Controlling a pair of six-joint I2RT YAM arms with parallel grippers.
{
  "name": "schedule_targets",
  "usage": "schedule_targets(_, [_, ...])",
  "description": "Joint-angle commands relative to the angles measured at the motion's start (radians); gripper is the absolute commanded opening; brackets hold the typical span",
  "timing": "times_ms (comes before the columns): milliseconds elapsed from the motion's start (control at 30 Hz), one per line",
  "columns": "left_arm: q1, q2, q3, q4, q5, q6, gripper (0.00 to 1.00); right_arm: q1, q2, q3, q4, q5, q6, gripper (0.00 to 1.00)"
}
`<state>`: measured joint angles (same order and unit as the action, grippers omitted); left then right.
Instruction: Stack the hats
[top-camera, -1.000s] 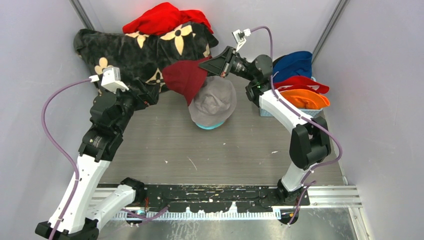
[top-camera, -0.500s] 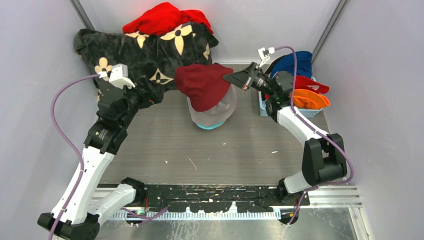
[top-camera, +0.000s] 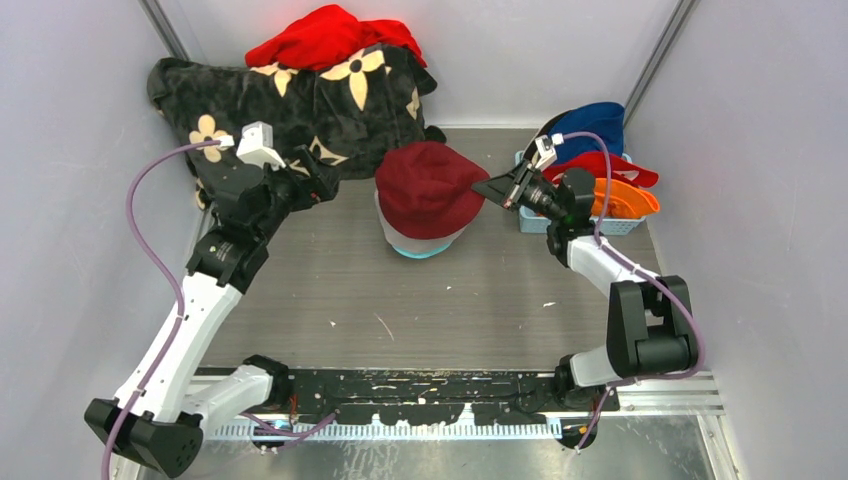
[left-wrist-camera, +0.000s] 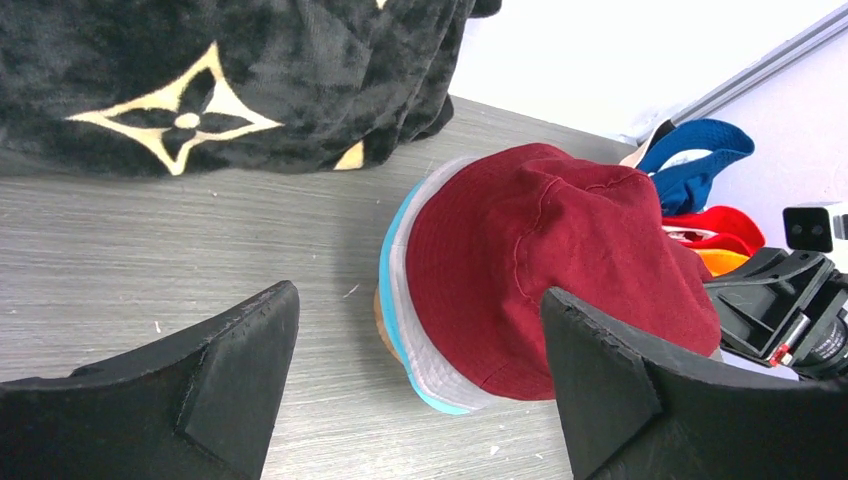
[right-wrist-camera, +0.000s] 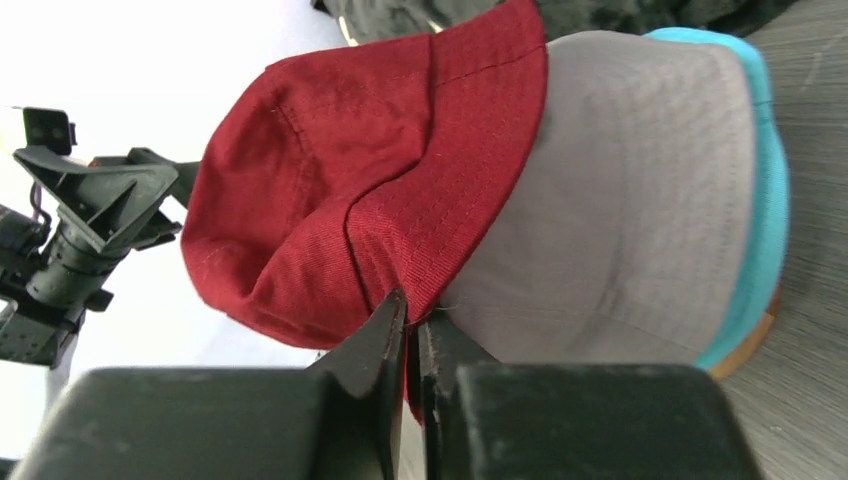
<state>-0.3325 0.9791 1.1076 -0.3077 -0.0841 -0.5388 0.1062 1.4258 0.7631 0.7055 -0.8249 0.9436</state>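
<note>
My right gripper (right-wrist-camera: 412, 320) is clenched on the brim edge of the maroon hat (top-camera: 428, 188), fingers nearly touching w/ the cloth hem pinched between them. That hat sits at centre of the top view, crown up, on the grey hat (top-camera: 445, 238), which sits on the teal hat (top-camera: 418, 254). Only the lower brims of those two show. Stack rests on the table (top-camera: 400, 310), just below the black blanket (top-camera: 290, 100) at upper left. My left gripper (left-wrist-camera: 417, 296) is released, fingers spread wide, nothing between them, hovering left of the stack & pointing at it. Right of frame: basket (top-camera: 530, 222) w/ royal blue hat (top-camera: 590, 125) uppermost in frame, red hat (top-camera: 610, 165) in the middle, orange hat (top-camera: 620, 200) lowest. Red cloth heap (top-camera: 325, 38) at top, behind the blanket.
</note>
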Motion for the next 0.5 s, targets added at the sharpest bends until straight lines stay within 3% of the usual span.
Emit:
schedule_targets(0, [0.004,0.023,-0.015,0.103,0.019,-0.006,0.90,-0.029,0.040,0.026,0.005,0.038,-0.045,0.19])
schedule_targets(200, [0.003,0.103,-0.014,0.151,0.027,-0.006,0.90,-0.050,0.146,0.109,-0.016,0.017,-0.024,0.62])
schedule_targets(267, [0.004,0.133,-0.014,0.170,0.034,-0.006,0.90,-0.060,0.171,0.115,-0.021,0.016,-0.019,0.72])
schedule_targets(333, [0.004,0.169,-0.016,0.185,0.042,-0.008,0.90,-0.072,0.189,0.111,-0.007,0.003,-0.006,0.77])
schedule_targets(467, [0.004,0.215,-0.036,0.238,0.057,-0.014,0.90,-0.091,0.197,0.099,0.045,-0.025,0.028,0.78])
